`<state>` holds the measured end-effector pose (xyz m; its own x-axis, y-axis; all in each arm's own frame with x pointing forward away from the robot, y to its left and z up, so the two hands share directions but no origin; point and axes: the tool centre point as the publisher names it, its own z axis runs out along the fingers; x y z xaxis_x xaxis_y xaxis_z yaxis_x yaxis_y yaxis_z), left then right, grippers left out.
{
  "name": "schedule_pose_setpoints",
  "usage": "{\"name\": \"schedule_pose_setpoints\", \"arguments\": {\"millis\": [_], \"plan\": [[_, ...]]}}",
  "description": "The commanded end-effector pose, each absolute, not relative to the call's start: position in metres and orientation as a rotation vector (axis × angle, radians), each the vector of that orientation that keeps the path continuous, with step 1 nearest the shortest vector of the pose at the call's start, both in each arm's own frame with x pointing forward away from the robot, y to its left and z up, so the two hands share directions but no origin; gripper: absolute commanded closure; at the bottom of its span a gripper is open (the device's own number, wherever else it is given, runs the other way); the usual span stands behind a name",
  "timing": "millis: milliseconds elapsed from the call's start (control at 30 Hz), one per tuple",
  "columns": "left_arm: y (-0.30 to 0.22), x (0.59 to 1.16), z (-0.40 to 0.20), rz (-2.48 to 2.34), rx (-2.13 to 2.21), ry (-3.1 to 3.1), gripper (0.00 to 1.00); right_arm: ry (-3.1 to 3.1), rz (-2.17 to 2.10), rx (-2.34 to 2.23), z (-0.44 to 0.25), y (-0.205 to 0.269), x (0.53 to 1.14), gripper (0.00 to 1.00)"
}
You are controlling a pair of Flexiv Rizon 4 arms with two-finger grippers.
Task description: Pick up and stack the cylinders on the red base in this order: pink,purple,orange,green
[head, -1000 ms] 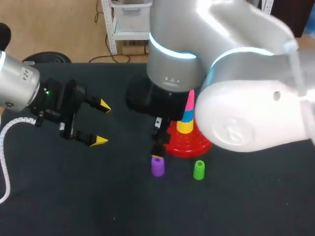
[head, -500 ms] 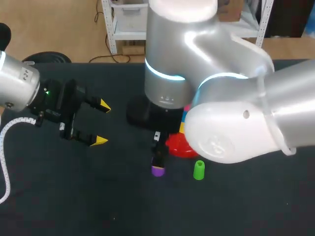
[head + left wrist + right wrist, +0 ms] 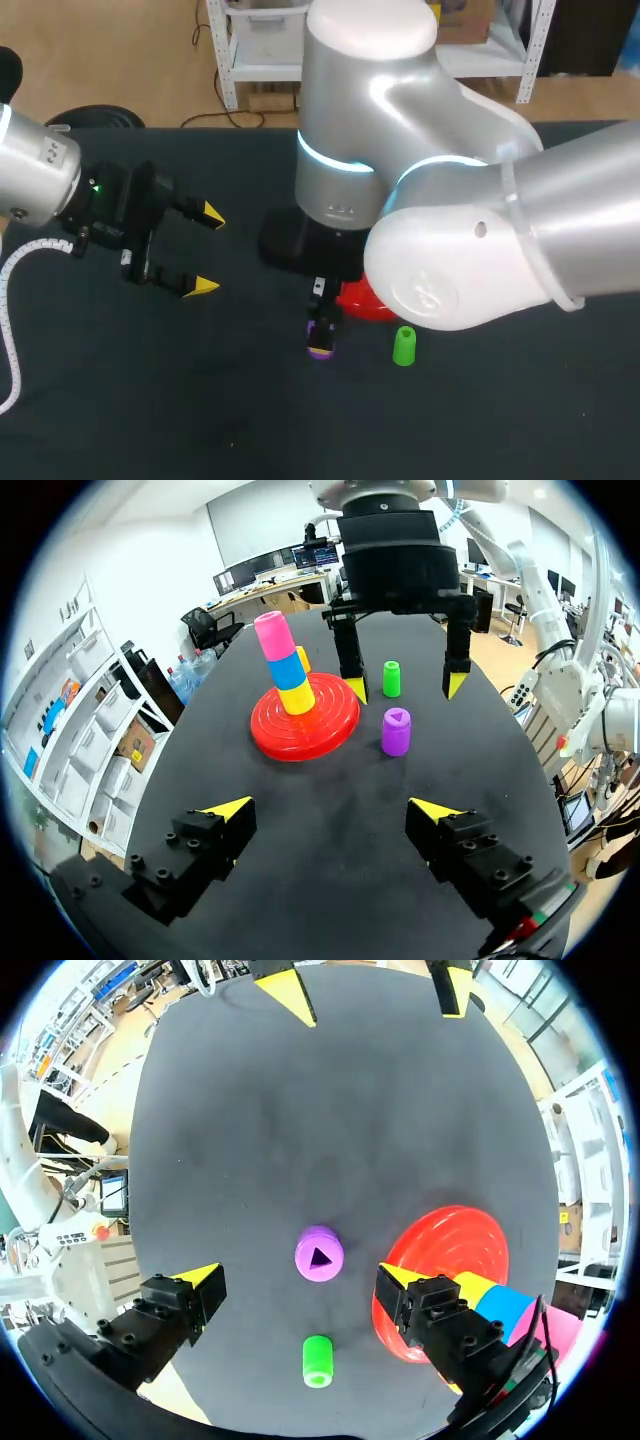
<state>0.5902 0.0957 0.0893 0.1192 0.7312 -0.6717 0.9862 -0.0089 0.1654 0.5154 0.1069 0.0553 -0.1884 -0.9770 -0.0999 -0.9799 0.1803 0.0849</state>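
The red base (image 3: 305, 725) carries a yellow, a blue and a pink piece (image 3: 272, 635) stacked on its peg; in the head view only an edge of the red base (image 3: 360, 302) shows under my right arm. The purple cylinder (image 3: 320, 343) (image 3: 396, 731) (image 3: 319, 1254) stands upright beside the base. My right gripper (image 3: 298, 1276) (image 3: 405, 687) hangs open just above it, a finger on either side and neither touching. The green cylinder (image 3: 404, 346) (image 3: 317, 1360) (image 3: 391, 678) stands nearby. My left gripper (image 3: 206, 250) (image 3: 332, 809) is open and empty, well left of the base.
The dark table (image 3: 200, 400) spreads wide around the base. A small orange piece (image 3: 303, 658) peeks out behind the stack. A white ribbed cable (image 3: 8, 300) hangs by my left arm at the table's left edge.
My right arm has swung forward and down over the purple cylinder, now hiding the stack in the head view. The left arm has stayed where it was.
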Motion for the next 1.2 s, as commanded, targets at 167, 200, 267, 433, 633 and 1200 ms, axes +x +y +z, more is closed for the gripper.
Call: {"name": "schedule_pose_setpoints", "arguments": {"millis": [167,200,267,433,633,1200], "plan": [[0.096,0.591,0.088,-0.542,1.796,1.663,0.00,2.386,0.223,-2.026,0.049,0.113,0.516,0.00],[0.096,0.591,0.088,-0.542,1.796,1.663,0.00,2.382,0.225,-2.033,0.048,0.114,0.515,0.00],[0.096,0.591,0.088,-0.542,1.796,1.663,0.00,2.382,0.227,-2.043,0.046,0.115,0.515,0.00],[0.096,0.591,0.088,-0.542,1.796,1.663,0.00,2.386,0.223,-2.057,0.039,0.116,0.515,0.00],[0.096,0.591,0.088,-0.542,1.796,1.663,0.00,2.379,0.213,-2.057,0.034,0.115,0.518,0.00],[0.096,0.591,0.088,-0.542,1.796,1.663,0.00,2.356,0.187,-2.087,0.022,0.111,0.521,0.00]]}}
